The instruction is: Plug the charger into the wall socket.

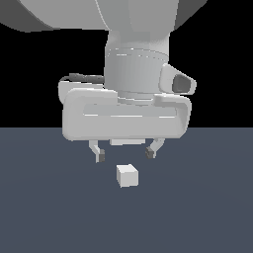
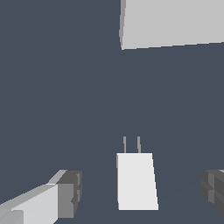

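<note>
The charger (image 1: 127, 175) is a small white-grey cube lying on the dark grey floor. In the wrist view the charger (image 2: 136, 180) shows two thin prongs that point toward the wall socket (image 2: 173, 22), a flat pale plate seen only in part at the picture's edge. My gripper (image 1: 125, 155) hangs open just above the cube, one finger on each side, touching nothing. The dark fingertips (image 2: 70, 192) flank the cube in the wrist view, with my gripper (image 2: 142, 192) centred over it. The socket is hidden behind the arm in the exterior view.
The dark grey floor (image 1: 44, 212) stretches all around the cube. The arm's wide white hand body (image 1: 126, 116) fills the upper middle of the exterior view and blocks what lies behind it.
</note>
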Motion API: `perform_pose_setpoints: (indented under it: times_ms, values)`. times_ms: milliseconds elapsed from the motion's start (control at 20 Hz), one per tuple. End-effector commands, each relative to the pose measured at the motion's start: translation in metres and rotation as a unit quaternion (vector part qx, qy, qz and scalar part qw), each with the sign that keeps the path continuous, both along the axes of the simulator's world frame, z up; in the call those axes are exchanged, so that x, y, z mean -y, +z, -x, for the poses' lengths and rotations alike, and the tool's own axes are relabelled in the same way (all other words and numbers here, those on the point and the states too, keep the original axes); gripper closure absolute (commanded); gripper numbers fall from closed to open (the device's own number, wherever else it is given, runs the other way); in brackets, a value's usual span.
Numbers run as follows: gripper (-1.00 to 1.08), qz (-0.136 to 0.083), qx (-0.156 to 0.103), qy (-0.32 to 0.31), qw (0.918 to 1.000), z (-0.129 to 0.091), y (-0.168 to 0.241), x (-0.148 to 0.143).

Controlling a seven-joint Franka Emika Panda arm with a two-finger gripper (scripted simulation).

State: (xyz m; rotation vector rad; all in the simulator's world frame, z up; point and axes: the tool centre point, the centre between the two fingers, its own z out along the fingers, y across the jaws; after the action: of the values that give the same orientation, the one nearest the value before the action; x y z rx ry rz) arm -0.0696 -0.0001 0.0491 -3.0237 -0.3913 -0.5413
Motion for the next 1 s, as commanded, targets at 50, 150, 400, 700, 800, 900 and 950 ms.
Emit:
perform_pose_setpoints:
  times_ms: [50,150,400,700,800,900,950]
  values:
    - [-0.92,0.0,0.0,0.0,1.0,0.001,-0.015,0.0]
    - [-0.92,0.0,0.0,0.001,1.0,0.001,-0.023,0.0]
    - [-0.92,0.0,0.0,0.001,1.0,0.001,-0.035,0.0]
    - [1.08,0.0,0.0,0.001,1.0,0.0,-0.038,0.0]
    - [1.08,0.0,0.0,0.001,1.0,0.0,-0.038,0.0]
    - [1.08,0.0,0.0,0.001,1.0,0.0,-0.038,0.0]
    - [1.08,0.0,0.0,0.001,1.0,0.0,-0.038,0.0]
